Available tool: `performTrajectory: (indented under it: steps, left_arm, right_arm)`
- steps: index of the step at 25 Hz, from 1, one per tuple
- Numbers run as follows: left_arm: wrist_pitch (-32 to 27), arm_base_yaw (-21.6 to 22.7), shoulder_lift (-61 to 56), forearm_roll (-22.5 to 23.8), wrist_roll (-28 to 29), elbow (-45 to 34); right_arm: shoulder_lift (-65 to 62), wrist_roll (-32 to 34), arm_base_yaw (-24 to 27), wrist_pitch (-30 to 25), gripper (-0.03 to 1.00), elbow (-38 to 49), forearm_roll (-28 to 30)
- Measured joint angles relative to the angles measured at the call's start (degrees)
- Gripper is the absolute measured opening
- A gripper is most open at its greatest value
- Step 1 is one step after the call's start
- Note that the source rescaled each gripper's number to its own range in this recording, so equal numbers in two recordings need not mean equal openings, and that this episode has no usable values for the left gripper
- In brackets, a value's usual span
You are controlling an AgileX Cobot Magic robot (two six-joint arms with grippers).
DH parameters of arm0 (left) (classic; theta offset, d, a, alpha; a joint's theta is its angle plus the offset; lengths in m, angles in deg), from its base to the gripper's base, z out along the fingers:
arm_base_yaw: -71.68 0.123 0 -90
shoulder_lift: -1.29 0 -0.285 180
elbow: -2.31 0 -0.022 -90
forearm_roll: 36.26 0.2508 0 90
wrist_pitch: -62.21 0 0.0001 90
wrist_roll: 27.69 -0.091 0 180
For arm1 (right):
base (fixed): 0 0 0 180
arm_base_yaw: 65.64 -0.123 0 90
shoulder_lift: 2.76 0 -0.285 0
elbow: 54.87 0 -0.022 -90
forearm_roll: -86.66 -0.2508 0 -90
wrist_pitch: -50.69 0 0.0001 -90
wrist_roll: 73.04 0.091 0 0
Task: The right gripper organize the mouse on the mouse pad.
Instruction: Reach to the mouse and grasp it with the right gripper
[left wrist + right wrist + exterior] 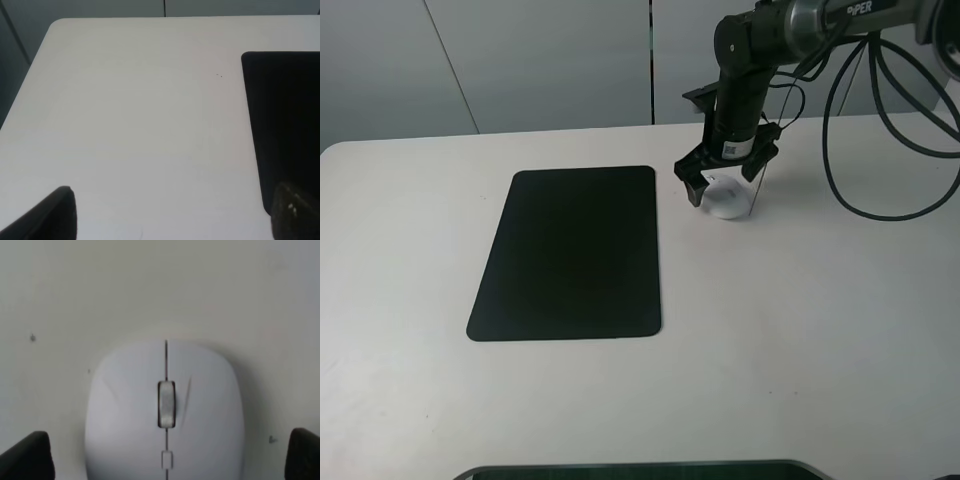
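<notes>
The broad, plain white worktop (820, 330) fills most of the high view, its far left corner rounded. On it lies the large, thin, matte black rectangular mouse pad (575, 255) with rounded corners, flat and bare, left of the middle, its long sides running from the far edge toward the near edge. The black cylindrical right arm (745, 75) comes in over the far right corner and points steeply down, with a small white coded sticker (730, 150) near its wrist and black cables (880, 150) looping over the worktop by the right edge. At its end the black two-fingered right pincer (723, 185) hangs low over the worktop near the far edge, right of the middle. Its jaws are spread wide, one on either side of the mouse, and in the right wrist view each dark fingertip (25, 456) stands clear of the mouse's flank with bare worktop between. The left pincer (172, 212) shows only in its own wrist view, its two dark fingertips parted with nothing between them, above the worktop beside the pad's left side. The small white oval computer mouse (728, 203) sits on the bare worktop, off the pad and just beyond the pad's far right corner. Its grey scroll wheel (166, 404) runs along its centre line.
</notes>
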Motion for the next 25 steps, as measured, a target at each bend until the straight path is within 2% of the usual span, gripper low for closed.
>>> performTrajectory:
  steps: [21, 22, 23, 25]
  left_arm:
    - [0.00, 0.00, 0.00, 0.00, 0.00, 0.00]
    - [0.00, 0.00, 0.00, 0.00, 0.00, 0.00]
    - [0.00, 0.00, 0.00, 0.00, 0.00, 0.00]
    - [0.00, 0.00, 0.00, 0.00, 0.00, 0.00]
  right_arm:
    - [1.45, -1.22, 0.00, -0.62, 1.00, -0.08, -1.27]
    - [1.45, -1.32, 0.00, -0.62, 0.95, -0.08, -1.27]
    - [1.45, -1.32, 0.00, -0.62, 0.81, -0.08, -1.27]
    - [1.45, -1.45, 0.00, -0.62, 0.42, -0.08, -1.27]
